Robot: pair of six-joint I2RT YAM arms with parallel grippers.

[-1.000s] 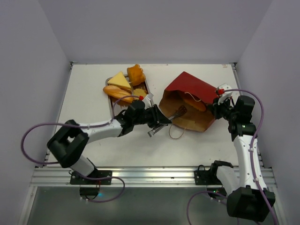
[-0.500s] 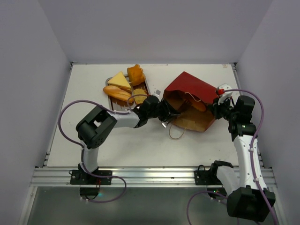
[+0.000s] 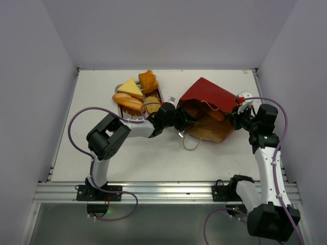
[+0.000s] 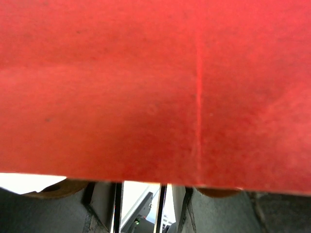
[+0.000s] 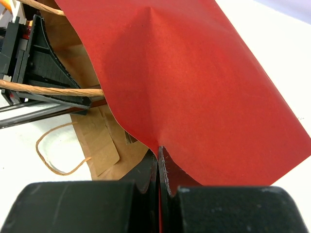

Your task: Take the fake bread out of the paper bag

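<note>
The paper bag (image 3: 207, 109) lies on its side, red outside, brown inside, mouth toward the left. One long orange bread (image 3: 215, 113) shows inside it. My left gripper (image 3: 187, 119) reaches into the bag's mouth. In the left wrist view the red paper (image 4: 155, 87) fills most of the frame, and the jaws (image 4: 141, 206) stand apart with the metal arms of a pair of tongs between them. My right gripper (image 3: 236, 113) is shut on the bag's red right edge (image 5: 159, 155). A pale wedge (image 3: 131, 88), a bun (image 3: 148, 80), a baguette (image 3: 129, 101) and a round slice (image 3: 152, 102) lie on the tray.
The silver tray (image 3: 160, 96) sits left of the bag, close behind my left arm. A thin loop handle (image 3: 191, 144) of the bag lies on the table in front of the mouth; it also shows in the right wrist view (image 5: 53, 162).
My left gripper has moved right from in front of the bag's mouth into the bag. The right gripper keeps its hold on the bag's edge.
</note>
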